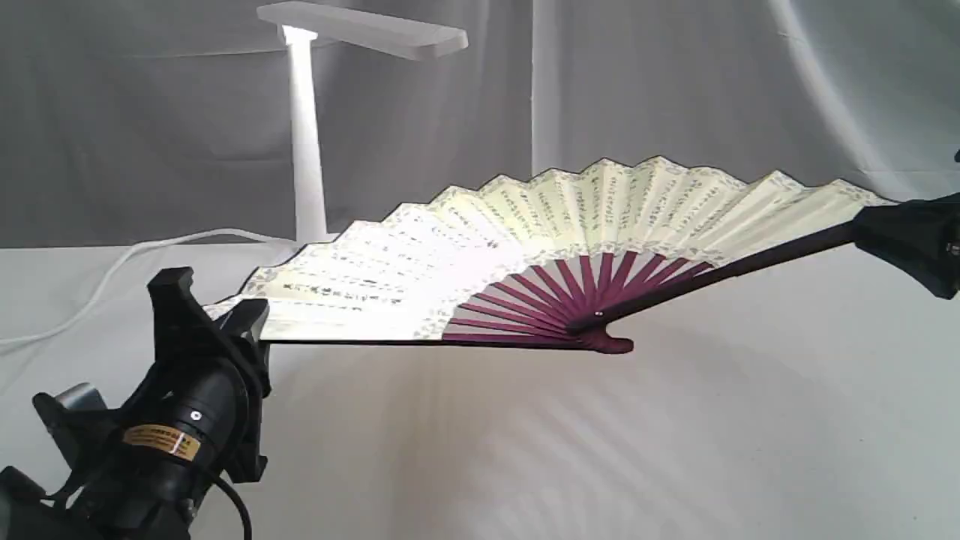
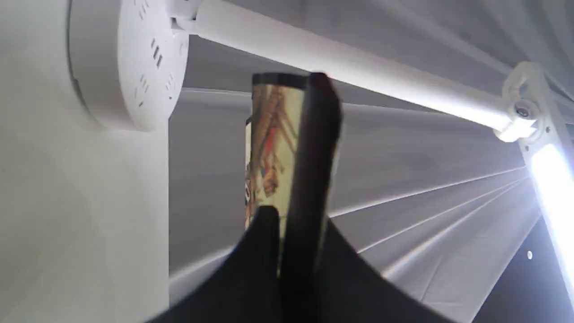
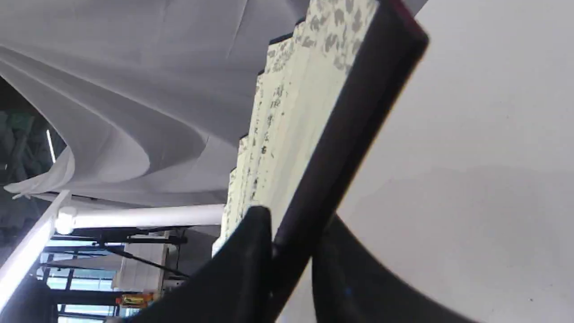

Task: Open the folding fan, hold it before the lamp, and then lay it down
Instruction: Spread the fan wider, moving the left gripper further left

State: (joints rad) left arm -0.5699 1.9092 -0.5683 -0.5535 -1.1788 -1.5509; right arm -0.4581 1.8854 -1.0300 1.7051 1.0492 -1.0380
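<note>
The folding fan [image 1: 540, 240] is spread wide open and held above the table, in front of the white lamp [image 1: 306, 142]. Its cream pleats show black calligraphy, and its maroon ribs meet at a pivot low in the middle. My left gripper [image 1: 236, 322] is shut on the fan's left guard [image 2: 309, 170]. My right gripper [image 1: 874, 229] is shut on the right guard [image 3: 345, 134]. The lamp's lit head [image 2: 551, 193], stem [image 2: 341, 58] and round base [image 2: 125, 58] appear in the left wrist view; the base is hidden behind the fan in the exterior view.
The lamp's white cord [image 1: 112, 274] trails across the white table cloth [image 1: 600, 450] at the left. A grey draped backdrop [image 1: 675, 82] hangs behind. The left arm's black body [image 1: 165, 442] fills the front left corner.
</note>
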